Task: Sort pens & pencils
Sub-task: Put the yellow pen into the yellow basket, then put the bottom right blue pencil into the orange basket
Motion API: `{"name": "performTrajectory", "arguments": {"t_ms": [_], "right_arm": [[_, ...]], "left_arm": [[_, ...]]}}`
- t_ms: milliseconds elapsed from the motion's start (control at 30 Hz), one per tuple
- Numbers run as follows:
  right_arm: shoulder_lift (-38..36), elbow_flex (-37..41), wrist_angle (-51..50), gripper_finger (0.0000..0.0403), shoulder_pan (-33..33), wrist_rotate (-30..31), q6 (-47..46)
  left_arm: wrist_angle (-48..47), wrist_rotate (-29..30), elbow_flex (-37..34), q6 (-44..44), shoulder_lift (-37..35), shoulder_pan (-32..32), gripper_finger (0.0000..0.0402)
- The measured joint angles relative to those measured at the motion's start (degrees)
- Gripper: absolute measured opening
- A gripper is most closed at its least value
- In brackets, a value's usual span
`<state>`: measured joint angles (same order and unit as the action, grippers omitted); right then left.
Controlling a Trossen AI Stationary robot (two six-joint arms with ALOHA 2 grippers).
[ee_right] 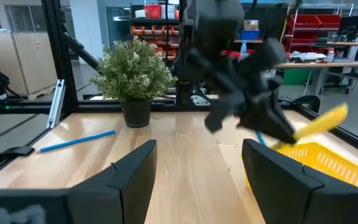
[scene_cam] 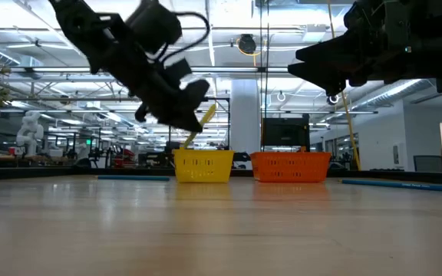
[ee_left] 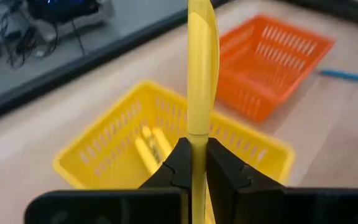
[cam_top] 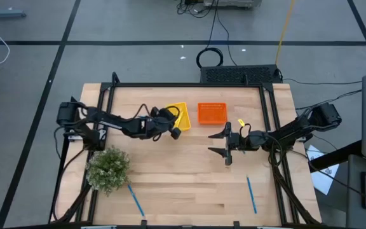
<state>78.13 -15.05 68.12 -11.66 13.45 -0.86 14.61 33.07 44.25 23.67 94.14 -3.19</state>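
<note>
Left wrist view: left gripper (ee_left: pixel 197 163) hides the pen's (ee_left: pixel 202 74) lower end.

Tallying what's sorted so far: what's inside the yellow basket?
The yellow basket holds at least two pencils. The left gripper, gripping a yellow pen, hides part of its floor.

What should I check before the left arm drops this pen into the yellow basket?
1. Grasp: left gripper shut on the pen. Ok.
2. Position: gripper over the yellow basket in the high view. Ok.
3. Room in the basket: at least one pencil already lies inside, with space left. Ok.
4. Right gripper open, holding nothing, apart from the baskets. Ok.
5. Orange basket beside the yellow one, not under the pen. Ok.
6. Exact height of the pen tip above the basket floor: cannot tell.
7. Sorting finished: not ok, several blue pens or pencils lie on the table.
</note>
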Motion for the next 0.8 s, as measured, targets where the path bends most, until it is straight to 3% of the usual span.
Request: {"name": "performTrajectory", "arguments": {"t_ms": [233, 533, 800], "right_arm": [[-0.02, 0.00, 0.15, 0.0226, 0.00, -0.02, -0.01], [-0.01, 0.00, 0.15, 0.0226, 0.00, -0.02, -0.16], [0.00, 0.00, 0.14, 0.0226, 0.00, -0.02, -0.17]], "left_arm": [[0.56, -0.16, 0.00, 0.86, 2.37, -0.97, 0.0022], [0.53, -3.06, 0.00, 0.66, 2.34, -0.71, 0.0107], [0.12, -3.93, -0.02, -1.33, 1.73, -0.71, 0.0131]]}}
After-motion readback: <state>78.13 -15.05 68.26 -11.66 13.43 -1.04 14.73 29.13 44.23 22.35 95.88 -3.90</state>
